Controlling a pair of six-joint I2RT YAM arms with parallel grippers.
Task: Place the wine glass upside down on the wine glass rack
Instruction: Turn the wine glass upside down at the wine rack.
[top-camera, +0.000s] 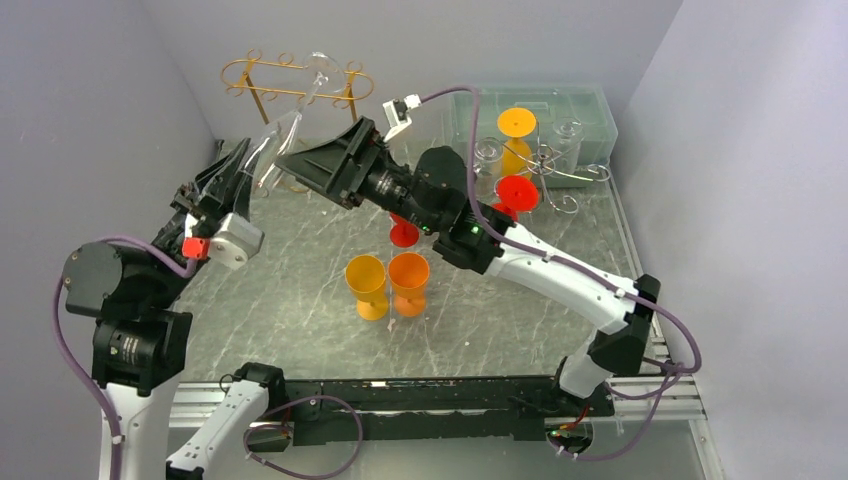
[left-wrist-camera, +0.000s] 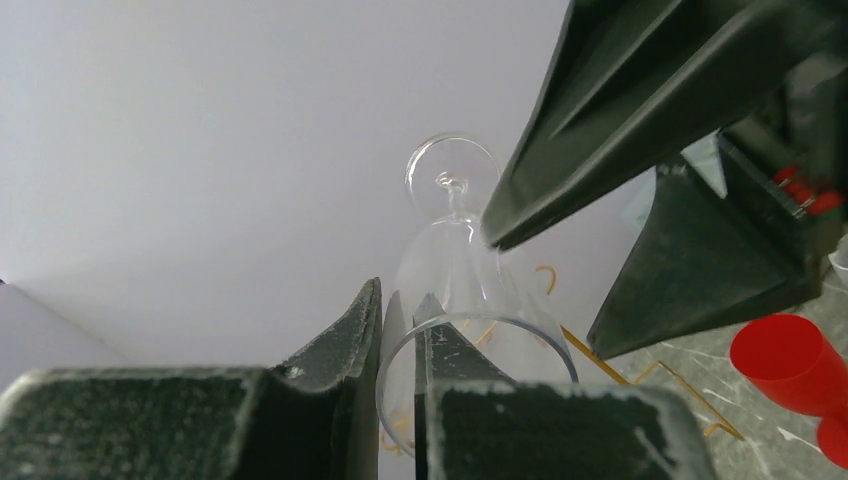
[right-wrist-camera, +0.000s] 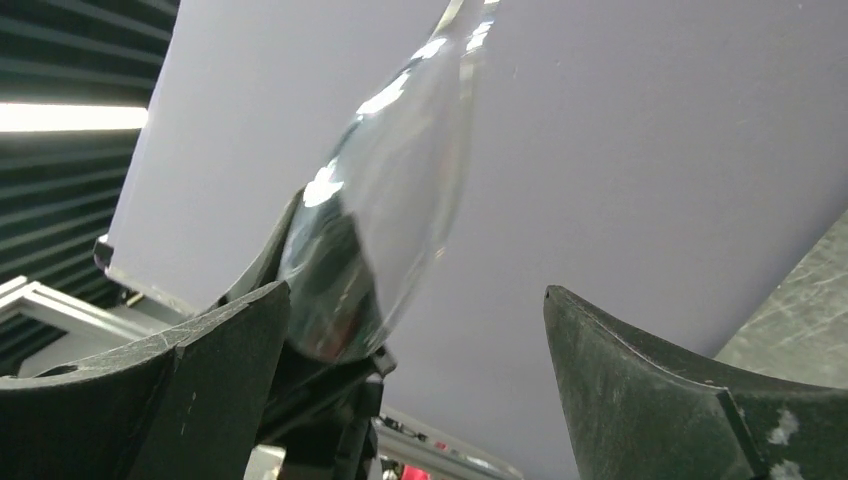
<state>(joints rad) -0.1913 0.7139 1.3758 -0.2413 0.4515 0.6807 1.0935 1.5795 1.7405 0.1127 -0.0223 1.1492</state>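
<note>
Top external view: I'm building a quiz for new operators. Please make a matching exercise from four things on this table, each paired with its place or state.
Things:
1. clear wine glass
2. gold wire rack
3. orange plastic goblets
4. right gripper

Places or states:
A. wide open, with the glass bowl between its fingers
B. at the far left of the table, by the back wall
C. pinched at the rim by the left gripper, foot pointing up and away
D. standing upright side by side, mid-table

Pairs: 1-C, 2-B, 3-D, 4-A
</note>
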